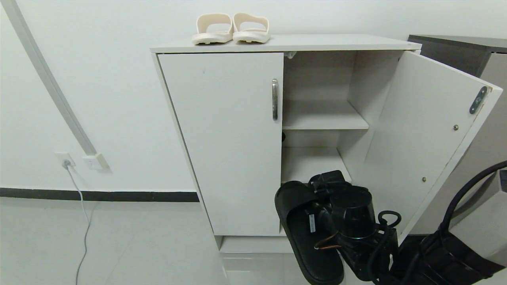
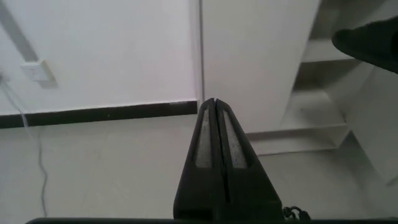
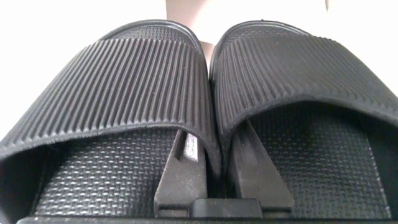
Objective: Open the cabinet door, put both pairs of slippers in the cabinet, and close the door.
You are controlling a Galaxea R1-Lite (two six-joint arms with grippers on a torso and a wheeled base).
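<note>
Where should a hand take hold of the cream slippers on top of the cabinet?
Probably pinch the adjoining inner strap sides of the cream slippers, one finger inside each. Come from the front, along the cabinet top: they sit side by side, strap openings facing forward, with the wall behind.

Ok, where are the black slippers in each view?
Head view: black slippers low, right of centre, before the cabinet shelves.
Left wrist view: dark toe beside those shelves, probably them.
Right wrist view: both straps side by side, right gripper clamped on their inner edges.
Shared landmark: the cabinet shelves, in head and left wrist views.
</note>
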